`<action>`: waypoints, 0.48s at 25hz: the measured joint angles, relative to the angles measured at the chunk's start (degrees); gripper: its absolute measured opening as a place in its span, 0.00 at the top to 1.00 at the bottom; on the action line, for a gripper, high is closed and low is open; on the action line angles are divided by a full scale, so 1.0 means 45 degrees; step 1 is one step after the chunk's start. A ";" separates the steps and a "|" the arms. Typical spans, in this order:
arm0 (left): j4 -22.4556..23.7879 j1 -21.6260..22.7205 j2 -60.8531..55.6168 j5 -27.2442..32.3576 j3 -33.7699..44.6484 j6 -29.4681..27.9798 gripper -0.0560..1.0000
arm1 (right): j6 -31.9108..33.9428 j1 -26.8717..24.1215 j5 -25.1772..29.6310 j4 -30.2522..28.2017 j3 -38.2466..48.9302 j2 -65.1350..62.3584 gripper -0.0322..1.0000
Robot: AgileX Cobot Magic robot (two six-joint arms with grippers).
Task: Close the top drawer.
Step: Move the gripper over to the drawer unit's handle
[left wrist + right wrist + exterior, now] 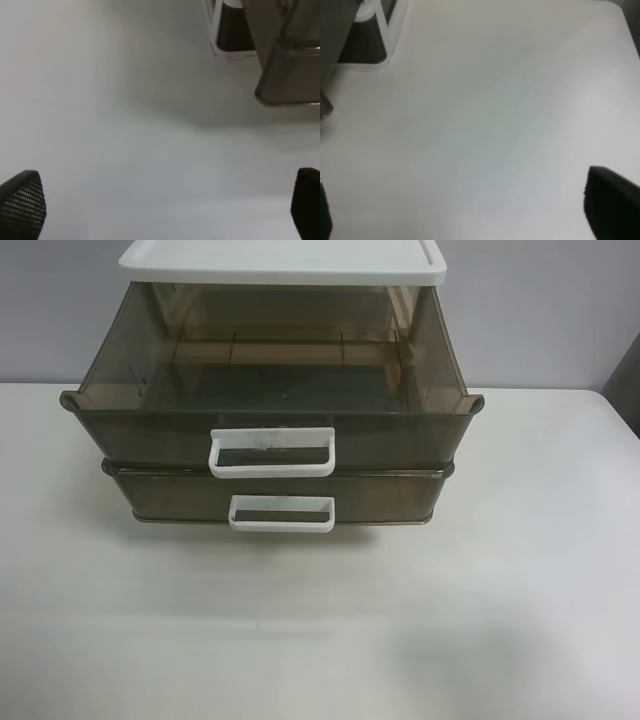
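The left jaws and the right jaws both stand wide apart, holding nothing, low over the bench (320, 640). At the high view's centre, the top drawer (150, 435) juts well out, about as far as the lower drawer (400, 495). Best to press flat on its front by the white handle (271, 451), pushing straight back under the white lid (283, 265), so it should not skew.

High camera faces top drawer (272, 390) front; wrist cameras low, sharing table (320, 630)
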 joint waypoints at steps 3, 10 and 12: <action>0.0000 0.0000 0.0000 0.0000 0.0000 0.0000 0.01 | 0.0000 0.0000 0.0000 0.0000 0.0000 0.0000 0.01; 0.0000 0.0000 0.0000 0.0000 0.0000 0.0000 0.01 | 0.0000 0.0000 0.0000 0.0000 0.0000 0.0000 0.01; 0.0000 0.0000 0.0000 0.0000 0.0000 0.0000 0.01 | -0.0029 0.0000 0.0000 0.0000 0.0000 0.0000 0.01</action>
